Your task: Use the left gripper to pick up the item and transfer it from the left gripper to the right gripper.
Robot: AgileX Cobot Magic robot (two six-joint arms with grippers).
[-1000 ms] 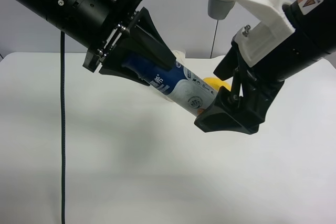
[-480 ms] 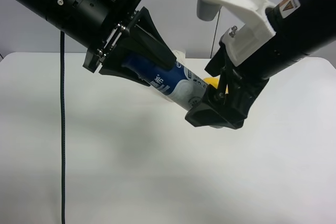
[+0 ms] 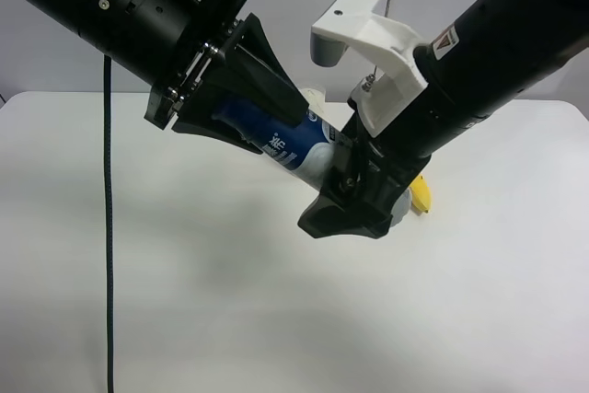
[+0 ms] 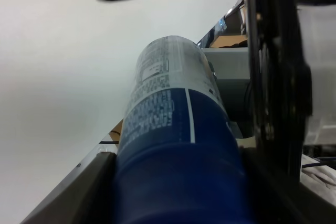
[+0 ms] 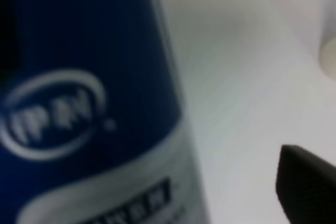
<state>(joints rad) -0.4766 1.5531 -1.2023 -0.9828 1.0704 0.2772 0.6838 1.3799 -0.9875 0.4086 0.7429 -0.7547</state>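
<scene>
Two black arms, wedge-shaped black fingers.
All-black left gripper (image 3: 281, 126) with braided black cable (image 3: 109, 227); right gripper (image 3: 357, 198) has white bracket (image 3: 368, 39), two screws (image 3: 338, 14) on it, red-white warning label (image 3: 446, 40) just beside the bracket.

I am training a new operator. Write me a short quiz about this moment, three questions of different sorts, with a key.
1. True or false: the bottle is in the air, above the white table.
2. Fill in: the yellow thing partly hidden by the right tool is a ____.
3. Which tool clamps the bottle's blue cap end? A. left tool B. right tool C. neither

Key: 1 true; 2 banana; 3 A.
</scene>
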